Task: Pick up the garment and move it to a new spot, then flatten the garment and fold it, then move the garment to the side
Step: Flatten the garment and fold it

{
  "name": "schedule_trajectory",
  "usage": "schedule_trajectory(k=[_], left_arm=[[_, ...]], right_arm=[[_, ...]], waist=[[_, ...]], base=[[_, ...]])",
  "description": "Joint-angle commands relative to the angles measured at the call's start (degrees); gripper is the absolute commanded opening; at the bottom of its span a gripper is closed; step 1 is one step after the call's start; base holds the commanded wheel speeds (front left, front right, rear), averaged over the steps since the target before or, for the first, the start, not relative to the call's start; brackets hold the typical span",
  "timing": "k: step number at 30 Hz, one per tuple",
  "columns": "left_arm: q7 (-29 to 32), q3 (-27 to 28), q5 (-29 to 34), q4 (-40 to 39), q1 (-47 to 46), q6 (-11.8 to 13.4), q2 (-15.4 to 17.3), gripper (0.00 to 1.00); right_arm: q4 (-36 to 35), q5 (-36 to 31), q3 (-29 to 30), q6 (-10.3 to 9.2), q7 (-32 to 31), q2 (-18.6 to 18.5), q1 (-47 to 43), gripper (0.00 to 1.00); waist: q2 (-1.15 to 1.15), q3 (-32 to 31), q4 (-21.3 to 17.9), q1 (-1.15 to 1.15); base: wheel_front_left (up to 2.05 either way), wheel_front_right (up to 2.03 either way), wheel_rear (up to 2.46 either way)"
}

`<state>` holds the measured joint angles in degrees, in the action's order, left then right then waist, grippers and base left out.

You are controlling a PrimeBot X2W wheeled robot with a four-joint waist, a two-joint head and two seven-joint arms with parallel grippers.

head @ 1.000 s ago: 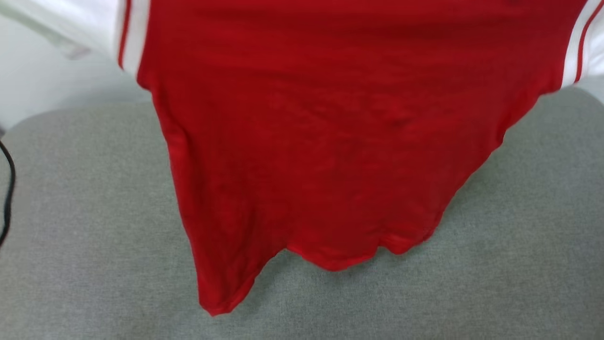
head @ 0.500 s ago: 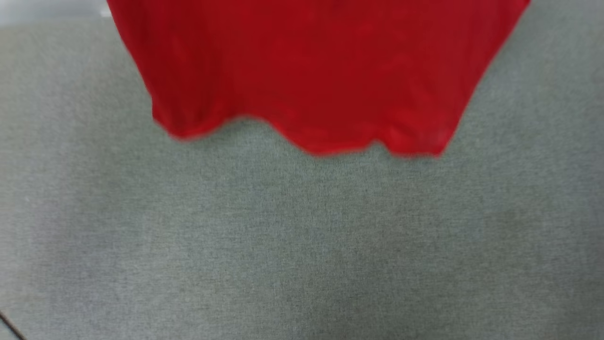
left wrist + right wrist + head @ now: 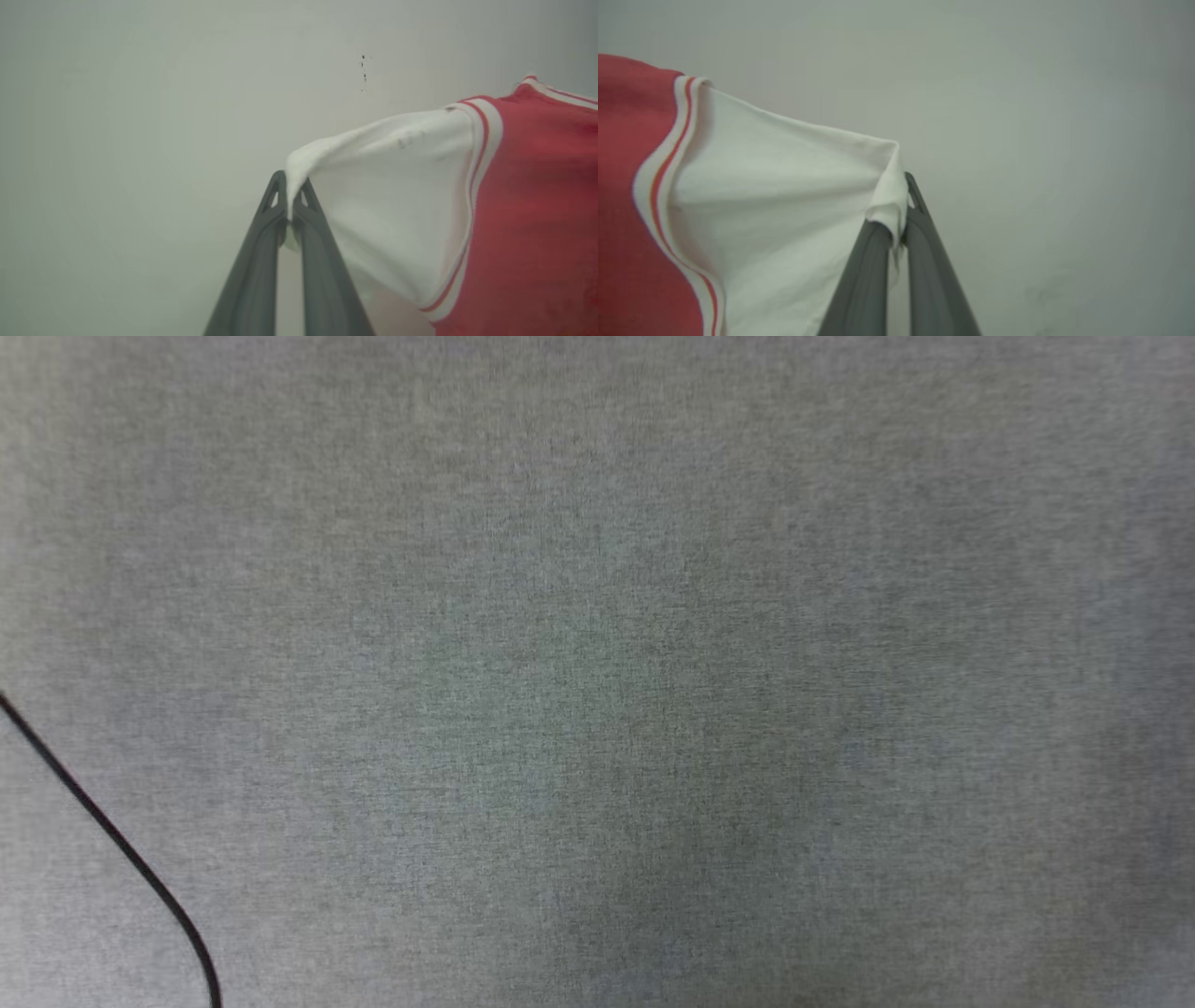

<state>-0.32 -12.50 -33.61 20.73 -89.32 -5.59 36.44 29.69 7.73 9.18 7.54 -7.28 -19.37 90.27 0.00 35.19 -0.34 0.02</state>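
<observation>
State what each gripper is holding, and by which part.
Both hold the red jersey: the left gripper pinches the tip of one white sleeve, the right gripper the tip of the other.

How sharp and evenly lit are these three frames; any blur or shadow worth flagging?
Head view: grey cloth surface slightly soft, a dim shadow patch low centre, black cable fairly crisp. Left wrist view: flat, even light; jersey soft and washed out. Right wrist view: same flat light, jersey's striped edge smeared, no glare.
</observation>
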Motion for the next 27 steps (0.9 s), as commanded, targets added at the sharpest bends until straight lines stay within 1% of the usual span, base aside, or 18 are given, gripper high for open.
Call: schedule_trajectory(k=[1,6,8,9,10,12,17,20,27], left_arm=[[-1.83,-0.92,0.70,2.16,0.16,-0.33,-0.82,0.00],[-4.97,-3.11,0.15,6.37,3.13,-0.96,-2.82,0.00],[-5.65,-3.42,0.18,6.89,4.00,-1.10,-3.16,0.00],[-6.82,-4.19,-0.09,7.85,6.32,-1.28,-3.61,0.00],[-6.82,-4.19,-0.09,7.85,6.32,-1.28,-3.61,0.00],[-7.87,-4.93,-0.40,8.61,9.32,-1.33,-4.13,0.00],[-10.46,-6.95,-0.99,8.94,19.53,-1.36,-5.44,0.00],[-11.45,-7.65,-1.67,7.69,27.20,-0.44,-6.02,0.00],[-11.88,-8.49,-3.68,2.19,45.23,1.88,-5.31,0.00]], right_arm=[[2.15,-0.97,0.54,-0.10,1.60,1.03,0.38,0.00],[6.07,-1.61,0.26,-0.10,4.35,2.87,-2.69,0.00],[6.60,-1.36,-0.04,-0.08,4.85,3.10,-3.51,0.00],[7.72,-0.82,-0.76,-0.08,5.58,3.48,-5.72,0.00],[7.72,-0.82,-0.76,-0.08,5.58,3.48,-5.72,0.00],[9.02,0.42,-0.69,-0.08,6.14,4.22,-8.62,0.00],[9.78,3.26,-4.00,-0.08,7.18,4.63,-17.85,0.00],[9.03,6.24,-5.42,-0.08,7.08,4.20,-24.23,0.00],[3.49,13.38,-10.07,-0.07,4.46,1.04,-40.34,0.00]], waist=[[0.00,0.82,0.24,-0.02],[0.00,1.09,0.23,-0.02],[0.00,0.93,0.23,-0.02],[0.00,0.31,0.16,-0.02],[0.00,0.31,0.16,-0.02],[0.00,-0.66,0.13,-0.02],[0.00,-4.81,0.43,-0.02],[0.00,-8.05,0.59,-0.02],[0.00,-14.94,0.90,-0.02]], base=[[0.00,0.00,0.00],[0.00,0.00,0.00],[0.00,0.00,0.00],[0.00,0.00,0.00],[0.00,0.00,0.00],[0.00,0.00,0.00],[0.00,0.00,0.00],[0.00,0.00,0.00],[0.00,0.00,0.00]])
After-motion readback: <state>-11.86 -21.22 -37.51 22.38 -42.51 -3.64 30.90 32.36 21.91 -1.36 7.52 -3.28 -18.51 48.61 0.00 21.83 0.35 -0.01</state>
